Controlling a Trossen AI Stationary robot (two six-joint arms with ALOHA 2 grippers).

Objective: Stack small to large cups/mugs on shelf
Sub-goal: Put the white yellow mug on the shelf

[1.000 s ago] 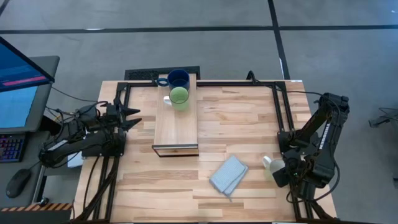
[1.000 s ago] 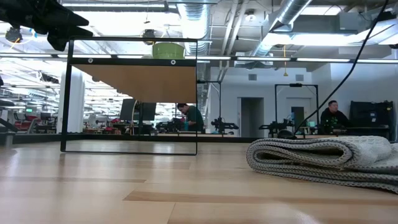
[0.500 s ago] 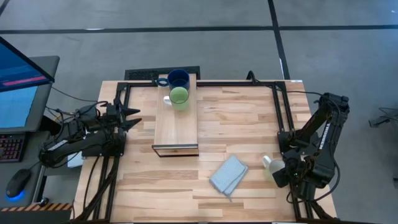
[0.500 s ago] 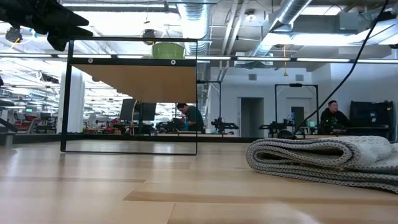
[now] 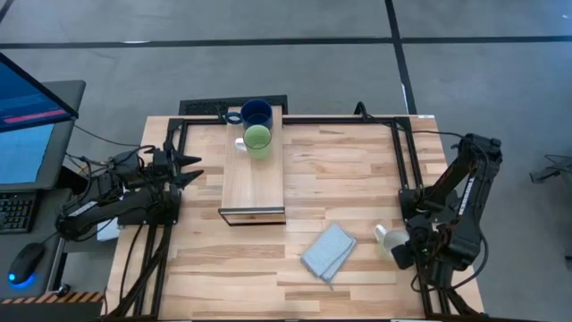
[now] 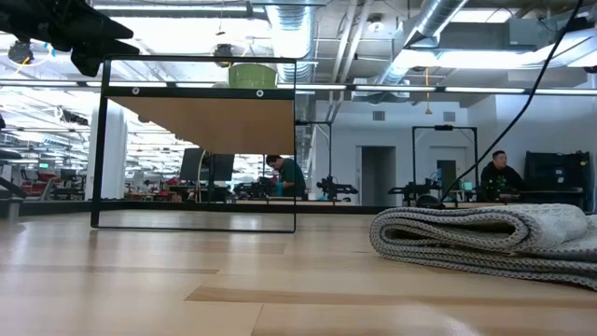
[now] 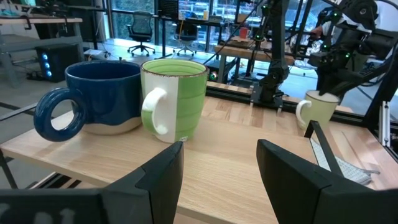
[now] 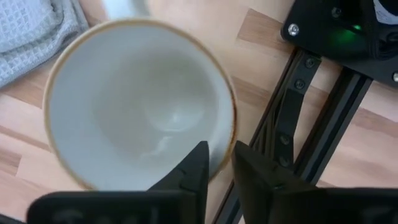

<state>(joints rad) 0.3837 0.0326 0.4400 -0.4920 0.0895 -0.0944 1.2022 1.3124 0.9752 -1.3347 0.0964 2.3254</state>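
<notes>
— White mug [image 8: 140, 102] sits on the table's right side, between the grey cloth [image 5: 328, 251] and the right arm's base. What could go wrong?

— The right gripper [image 8: 216, 165] pinches only the rim: one finger inside, one outside, nearly together on the wall. A thin hold like that could let the mug swing or slip when lifted.

— And the rest?

— Blue mug [image 5: 256, 113] and green mug [image 5: 257, 139] stand touching on the shelf [image 5: 254, 179]. The left gripper [image 7: 217, 168] waits beside it, jaws apart, empty.

The right gripper [image 8: 214, 163] has narrowed its fingers onto the white mug's [image 8: 137, 99] rim, near the tabletop's right edge.
</notes>
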